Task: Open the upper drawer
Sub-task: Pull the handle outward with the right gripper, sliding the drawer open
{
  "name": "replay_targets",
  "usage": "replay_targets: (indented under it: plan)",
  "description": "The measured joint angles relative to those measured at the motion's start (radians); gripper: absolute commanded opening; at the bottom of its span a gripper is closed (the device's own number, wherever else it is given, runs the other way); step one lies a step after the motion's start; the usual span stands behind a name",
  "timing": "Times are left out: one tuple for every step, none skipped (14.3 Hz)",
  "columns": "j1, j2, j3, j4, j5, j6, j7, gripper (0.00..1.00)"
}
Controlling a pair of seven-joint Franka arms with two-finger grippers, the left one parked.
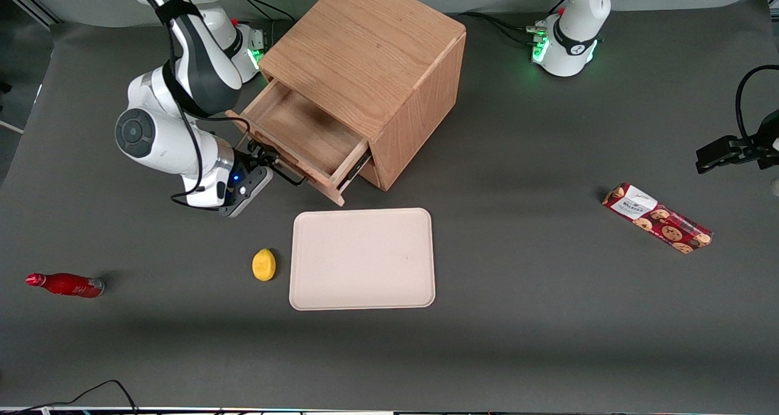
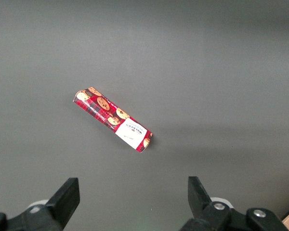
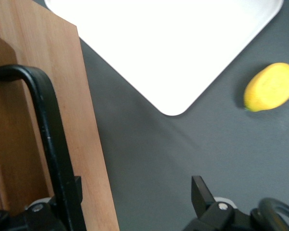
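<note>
The upper drawer (image 1: 304, 136) sticks out of the oak cabinet (image 1: 371, 68) on the dark grey surface (image 1: 548, 311). The tool (image 1: 272, 162) is at its black handle (image 3: 48, 139), fingers spread wide, one each side. A pale tray (image 1: 363, 258), a lemon (image 1: 263, 264) and a red bottle (image 1: 66, 285) lie nearer the front edge.

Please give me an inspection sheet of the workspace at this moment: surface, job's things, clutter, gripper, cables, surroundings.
Surface: dark grey table.
Job's things: upper drawer pulled well out of the oak cabinet; its inside looks empty.
Clutter: beige tray in front of the cabinet; lemon beside the tray; red bottle lying toward the working arm's end; cookie box toward the parked arm's end.
Gripper: gripper open at the drawer's black handle, one finger on each side.
Cables: black cable at the table edge nearest the camera.
Surroundings: parked arm at the back right, its black gripper at the right edge.
</note>
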Motion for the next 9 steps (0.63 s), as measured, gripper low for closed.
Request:
replay_targets:
  plan:
    - [0.0,0.006,-0.009,0.008,-0.002,0.0,-0.001,1.0]
    - [0.0,0.01,-0.015,0.013,-0.005,0.0,-0.003,1.0]
    - [0.0,0.015,-0.023,0.02,-0.007,0.0,-0.006,1.0]
    - [0.0,0.02,-0.032,0.027,-0.009,0.0,-0.014,1.0]
    - [0.0,0.024,-0.043,0.034,-0.01,0.0,-0.023,1.0]
    - [-0.001,0.027,-0.054,0.038,-0.011,0.0,-0.033,1.0]
    - [-0.001,0.029,-0.065,0.042,-0.012,0.0,-0.044,1.0]
    - [-0.001,0.031,-0.076,0.047,-0.012,0.0,-0.056,1.0]
    - [-0.001,0.034,-0.087,0.05,-0.012,0.0,-0.065,1.0]
